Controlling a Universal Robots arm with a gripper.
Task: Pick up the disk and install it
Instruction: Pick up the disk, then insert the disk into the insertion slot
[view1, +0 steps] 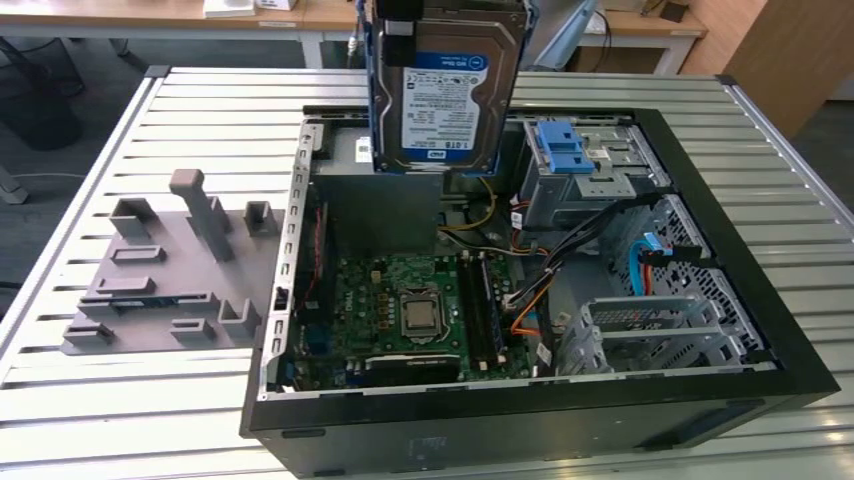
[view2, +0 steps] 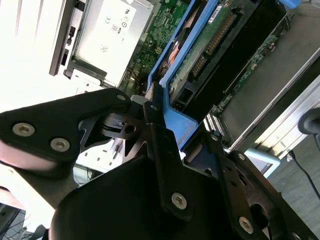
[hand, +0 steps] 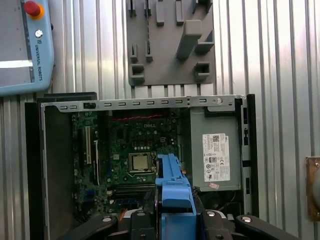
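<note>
Over slatted table (view1: 134, 410), pincer (view2: 182, 131) grips disk (view1: 441, 100) (desks (view1: 267, 15) behind).

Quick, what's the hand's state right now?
Hand: closed on the disk, gripping its blue carrier frame, held above the open computer case.

Silver disk (view1: 447, 85) is hanging upright, white-and-blue label facing the exterior view, blue carrier frame along its edges, above the open case's (view1: 534, 405) far end.
</note>
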